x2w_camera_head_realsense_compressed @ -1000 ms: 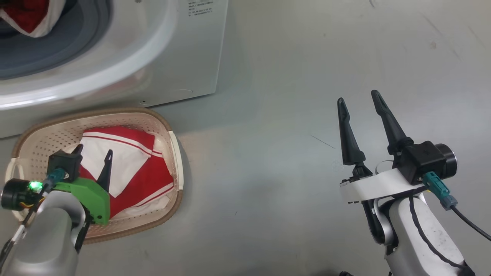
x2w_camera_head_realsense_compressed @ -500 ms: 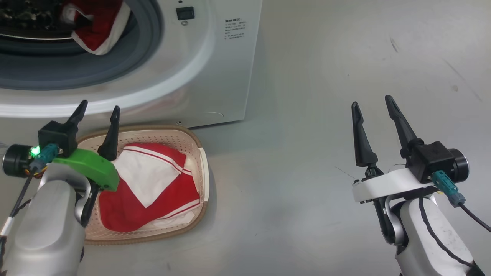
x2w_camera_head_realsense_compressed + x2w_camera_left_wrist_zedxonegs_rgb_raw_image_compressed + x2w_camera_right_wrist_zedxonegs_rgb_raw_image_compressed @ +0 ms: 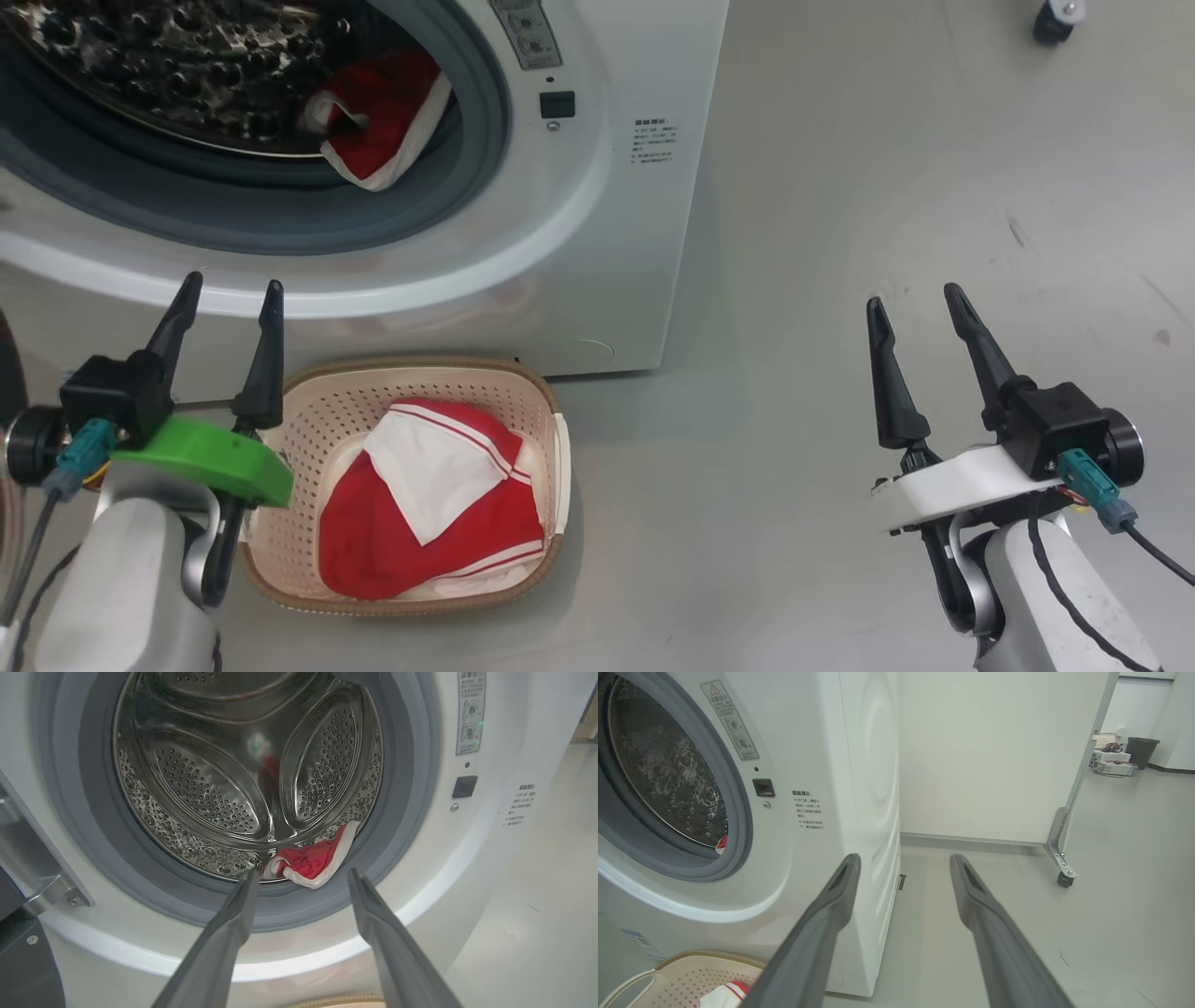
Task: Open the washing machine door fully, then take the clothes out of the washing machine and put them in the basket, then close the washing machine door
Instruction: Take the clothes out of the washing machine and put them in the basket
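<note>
At the lower left of the head view, the left gripper (image 3: 233, 282) stands spread wide and empty, just beside the basket (image 3: 317, 411), where one jersey (image 3: 420, 504) lies. The right gripper (image 3: 913, 297), at the lower right, is likewise parted and holds nothing. Farther off, at the upper left, a second jersey (image 3: 383, 140) hangs over the drum lip of the washer (image 3: 607, 233). A shallow pinch might catch only its hem, so it slips to the floor short of the basket. The fingers might also snag the grey seal (image 3: 406, 812).
</note>
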Controlling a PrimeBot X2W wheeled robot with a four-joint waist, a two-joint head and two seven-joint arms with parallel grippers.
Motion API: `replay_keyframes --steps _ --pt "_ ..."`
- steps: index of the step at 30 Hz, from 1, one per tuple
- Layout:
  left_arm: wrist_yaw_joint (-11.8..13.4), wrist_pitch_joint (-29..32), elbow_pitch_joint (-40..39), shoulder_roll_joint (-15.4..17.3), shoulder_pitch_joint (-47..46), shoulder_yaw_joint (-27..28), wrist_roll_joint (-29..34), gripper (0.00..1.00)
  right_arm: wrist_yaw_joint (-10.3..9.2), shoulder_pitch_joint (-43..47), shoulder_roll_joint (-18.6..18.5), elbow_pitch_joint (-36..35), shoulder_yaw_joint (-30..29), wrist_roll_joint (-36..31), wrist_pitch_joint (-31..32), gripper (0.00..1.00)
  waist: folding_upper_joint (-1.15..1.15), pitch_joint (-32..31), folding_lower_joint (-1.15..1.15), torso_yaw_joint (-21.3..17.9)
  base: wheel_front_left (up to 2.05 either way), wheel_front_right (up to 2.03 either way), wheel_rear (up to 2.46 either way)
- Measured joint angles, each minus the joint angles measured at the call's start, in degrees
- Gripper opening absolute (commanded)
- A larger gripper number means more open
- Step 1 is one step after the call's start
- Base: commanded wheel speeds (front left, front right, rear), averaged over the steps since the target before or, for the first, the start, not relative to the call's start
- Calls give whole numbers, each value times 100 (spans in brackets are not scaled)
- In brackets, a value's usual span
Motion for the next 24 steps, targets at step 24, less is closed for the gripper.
replay_keyframes --steps 24 --pt "1 0 -1110 -291 1634 301 198 100 141 657 -33 65 22 193 -1 100 0 -941 0 203 0 0 0"
